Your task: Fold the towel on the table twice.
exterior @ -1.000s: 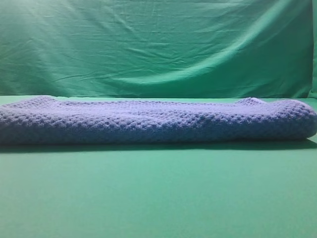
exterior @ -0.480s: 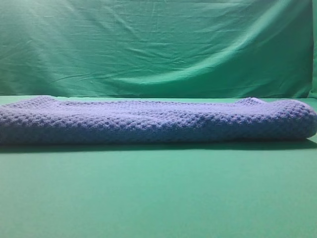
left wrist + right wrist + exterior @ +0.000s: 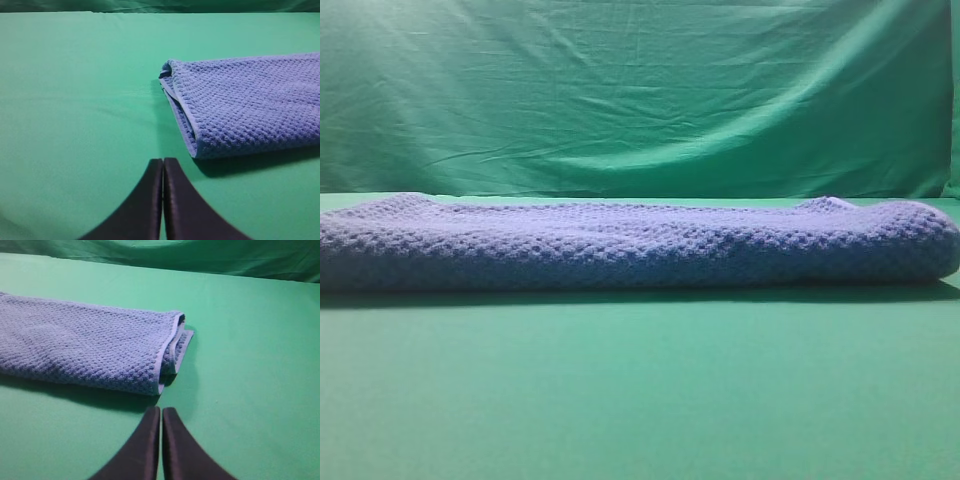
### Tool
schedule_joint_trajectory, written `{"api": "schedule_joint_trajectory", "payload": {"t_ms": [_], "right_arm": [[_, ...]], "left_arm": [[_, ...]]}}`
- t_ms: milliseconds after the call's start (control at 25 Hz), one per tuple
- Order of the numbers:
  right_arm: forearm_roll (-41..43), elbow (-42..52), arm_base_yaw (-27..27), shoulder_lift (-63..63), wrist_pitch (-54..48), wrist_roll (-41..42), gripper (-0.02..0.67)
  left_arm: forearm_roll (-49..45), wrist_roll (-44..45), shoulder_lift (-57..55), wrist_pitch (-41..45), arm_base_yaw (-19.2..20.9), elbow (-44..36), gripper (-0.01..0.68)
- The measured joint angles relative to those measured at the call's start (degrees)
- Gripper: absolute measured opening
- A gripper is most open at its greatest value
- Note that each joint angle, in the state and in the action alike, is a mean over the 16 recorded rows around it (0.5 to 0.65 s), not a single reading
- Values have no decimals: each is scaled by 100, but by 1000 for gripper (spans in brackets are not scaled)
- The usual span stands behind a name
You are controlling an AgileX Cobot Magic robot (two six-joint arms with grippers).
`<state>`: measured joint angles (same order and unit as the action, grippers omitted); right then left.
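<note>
The blue-grey waffle-weave towel [image 3: 630,245] lies folded in a long flat band across the green table [image 3: 640,390]. In the left wrist view the towel's [image 3: 250,102] layered left end with pale edging sits ahead and to the right of my left gripper [image 3: 163,162], which is shut and empty, a short way off the cloth. In the right wrist view the towel's [image 3: 85,345] right end lies ahead and to the left of my right gripper [image 3: 161,411], also shut and empty, just short of the towel's near corner. Neither gripper shows in the exterior high view.
A wrinkled green backdrop cloth [image 3: 640,90] hangs behind the table. Bare green table surface [image 3: 75,100] stretches left of the towel, and more of it [image 3: 250,355] lies to the towel's right.
</note>
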<state>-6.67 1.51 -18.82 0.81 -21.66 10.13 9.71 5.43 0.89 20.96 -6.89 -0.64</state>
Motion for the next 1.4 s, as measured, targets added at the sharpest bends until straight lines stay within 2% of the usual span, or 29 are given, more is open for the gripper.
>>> {"api": "schedule_joint_trajectory", "payload": {"t_ms": [520, 1120, 1400], "right_arm": [[0, 0, 115, 0, -1, 0, 0], [0, 0, 1411, 0, -1, 0, 0], [0, 0, 1649, 0, -1, 2, 0]], "left_arm": [[0, 0, 0, -47, 0, -10, 0], [0, 0, 0, -53, 165, -10, 0], [0, 0, 0, -53, 248, -10, 0]]}}
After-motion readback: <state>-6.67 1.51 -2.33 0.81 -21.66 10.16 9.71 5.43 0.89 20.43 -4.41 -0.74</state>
